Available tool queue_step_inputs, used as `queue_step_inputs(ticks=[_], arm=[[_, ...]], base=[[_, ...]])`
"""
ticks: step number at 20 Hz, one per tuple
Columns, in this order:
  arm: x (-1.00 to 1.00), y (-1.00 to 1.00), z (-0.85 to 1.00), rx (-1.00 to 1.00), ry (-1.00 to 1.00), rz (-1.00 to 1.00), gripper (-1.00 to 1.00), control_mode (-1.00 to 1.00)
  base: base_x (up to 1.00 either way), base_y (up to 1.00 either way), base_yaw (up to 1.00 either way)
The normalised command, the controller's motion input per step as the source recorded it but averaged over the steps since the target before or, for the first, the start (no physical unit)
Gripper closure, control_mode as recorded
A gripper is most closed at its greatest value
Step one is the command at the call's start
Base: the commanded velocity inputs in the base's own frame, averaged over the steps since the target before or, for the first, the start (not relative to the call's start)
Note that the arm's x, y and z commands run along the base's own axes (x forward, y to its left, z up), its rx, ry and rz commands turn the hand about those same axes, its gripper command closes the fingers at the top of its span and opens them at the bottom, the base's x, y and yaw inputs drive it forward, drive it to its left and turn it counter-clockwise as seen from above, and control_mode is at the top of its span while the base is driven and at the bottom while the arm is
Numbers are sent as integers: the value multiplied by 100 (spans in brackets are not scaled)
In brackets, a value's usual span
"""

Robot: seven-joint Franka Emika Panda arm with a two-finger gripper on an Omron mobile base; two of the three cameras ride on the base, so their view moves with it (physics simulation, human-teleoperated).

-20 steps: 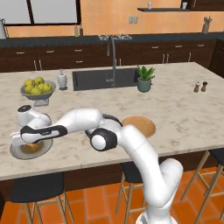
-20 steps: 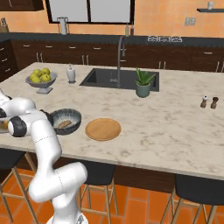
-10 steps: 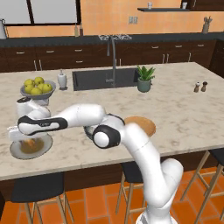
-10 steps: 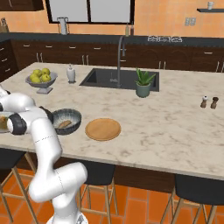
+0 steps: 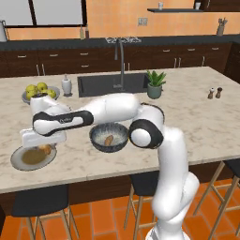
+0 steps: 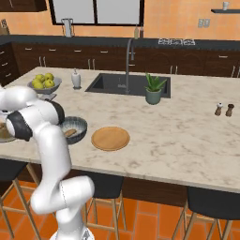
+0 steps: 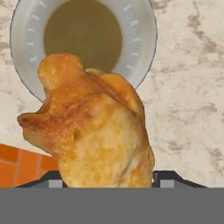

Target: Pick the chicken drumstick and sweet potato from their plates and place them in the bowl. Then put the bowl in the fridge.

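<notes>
My gripper [image 5: 43,146] is shut on the chicken drumstick [image 5: 46,150] just over the grey plate [image 5: 16,161] at the counter's front left. The hand view has the golden-brown drumstick [image 7: 94,127] up close between my fingertips [image 7: 168,178], with the grey plate [image 7: 144,26] and its brownish centre behind it. The sweet potato [image 5: 109,139] lies in the dark ribbed bowl [image 5: 96,140], right of my hand. From the right base view, the bowl [image 6: 80,125] with the sweet potato [image 6: 70,132] sits left of the tan plate [image 6: 110,138]. The fridge is out of view.
A footed bowl of yellow-green fruit [image 5: 40,91] and a white dispenser bottle [image 5: 67,85] stand behind my hand. The sink [image 5: 112,83] with its tap, a potted plant [image 5: 155,83] and two shakers [image 6: 224,109] lie farther back and right. Stools line the counter's front edge.
The jaws have closed on the drumstick over the grey plate. The hand has shifted slightly to the right; the bowl and plates have stayed put.
</notes>
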Motion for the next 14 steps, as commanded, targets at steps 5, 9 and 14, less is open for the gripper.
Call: queue_step_inputs(ticks=[5, 9, 14], arm=[[-10, -100, 0, 5, 0, -10, 100, -100], [15, -100, 0, 5, -1, -25, 100, -100], [42, -100, 1, 2, -1, -13, 100, -100]], base=[[0, 0, 0], [0, 0, 0], [0, 0, 0]])
